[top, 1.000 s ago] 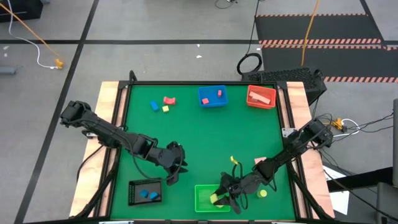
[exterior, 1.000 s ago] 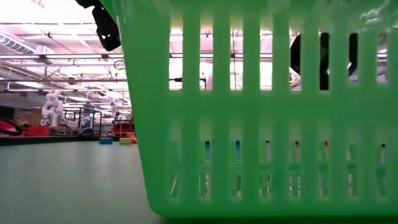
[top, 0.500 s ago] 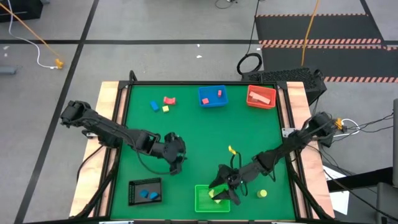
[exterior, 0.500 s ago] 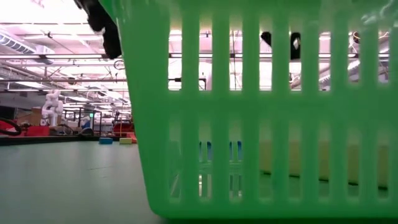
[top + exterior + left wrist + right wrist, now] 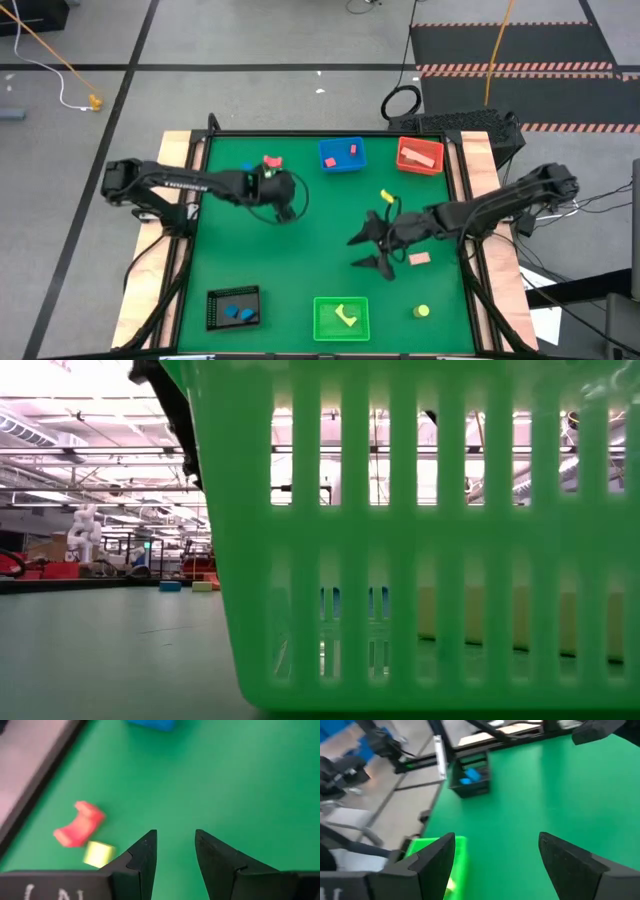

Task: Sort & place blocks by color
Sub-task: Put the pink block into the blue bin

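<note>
We read the coming move as the left arm's: a pick from the loose blocks at the upper left of the overhead frame. There the left hand (image 5: pixel 283 196) hangs over the green counter (image 5: pixel 330 205) just down the frame from a red block (image 5: pixel 271 161), with a blue block (image 5: pixel 247 169) a little further left. In the left wrist view a curved red block (image 5: pixel 80 823) and a small yellow block (image 5: pixel 98 854) lie touching or nearly so, off to one side of the 2 dark fingers (image 5: pixel 145 855) and not between them. So we judge that the hand must shift sideways toward that pair before it can close. The red block's long axis runs at a slant to the line of the fingers. The fingers stand parted by a moderate gap with only bare green between them; this hand is released and holds nothing.

The right hand (image 5: pixel 372 245) sits right of centre in the overhead frame, well apart from those blocks, its fingers spread wide and empty. A tan block (image 5: pixel 419 258) lies just beside it to the right, and a lime cylinder (image 5: pixel 422 311) sits lower right.

Sorted so far, as we judge it: 2 blue pieces in the black tray (image 5: pixel 233 307), a yellow piece in the green tray (image 5: pixel 341 318), red ones in the blue tray (image 5: pixel 342 155) and a tan bar in the red tray (image 5: pixel 420 155).
</note>
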Robot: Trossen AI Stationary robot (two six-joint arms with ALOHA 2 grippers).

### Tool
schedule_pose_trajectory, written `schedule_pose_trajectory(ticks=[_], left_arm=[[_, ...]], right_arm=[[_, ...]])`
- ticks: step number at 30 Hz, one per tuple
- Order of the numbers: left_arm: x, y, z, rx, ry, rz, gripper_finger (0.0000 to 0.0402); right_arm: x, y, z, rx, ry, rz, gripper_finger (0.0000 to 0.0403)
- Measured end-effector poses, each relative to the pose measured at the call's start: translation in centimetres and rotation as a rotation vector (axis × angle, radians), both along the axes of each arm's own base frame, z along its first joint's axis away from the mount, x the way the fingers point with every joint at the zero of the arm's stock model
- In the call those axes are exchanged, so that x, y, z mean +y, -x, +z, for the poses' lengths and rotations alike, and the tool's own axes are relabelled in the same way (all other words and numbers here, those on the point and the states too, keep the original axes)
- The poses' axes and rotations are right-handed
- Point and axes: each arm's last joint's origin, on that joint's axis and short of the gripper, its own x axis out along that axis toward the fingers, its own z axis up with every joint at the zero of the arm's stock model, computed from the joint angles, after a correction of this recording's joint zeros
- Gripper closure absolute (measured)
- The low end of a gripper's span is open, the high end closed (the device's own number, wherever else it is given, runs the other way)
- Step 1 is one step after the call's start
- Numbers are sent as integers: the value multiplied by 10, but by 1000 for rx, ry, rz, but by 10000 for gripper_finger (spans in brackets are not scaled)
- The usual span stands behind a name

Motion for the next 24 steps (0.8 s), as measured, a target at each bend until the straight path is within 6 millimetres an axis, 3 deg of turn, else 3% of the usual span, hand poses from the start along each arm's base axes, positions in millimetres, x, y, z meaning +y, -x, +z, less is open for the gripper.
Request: schedule_pose_trajectory(ticks=[7,10,17,24], left_arm=[[73,20,0,-33,33,290,266],[95,29,1,-85,55,433,266],[113,25,-5,-162,57,517,266],[121,7,-44,-99,79,525,266]], right_arm=[[-26,7,-2,71,183,-172,124],[-36,8,-6,108,248,-229,124],[-59,10,-20,148,276,-317,124],[-78,14,-32,173,263,-396,124]])
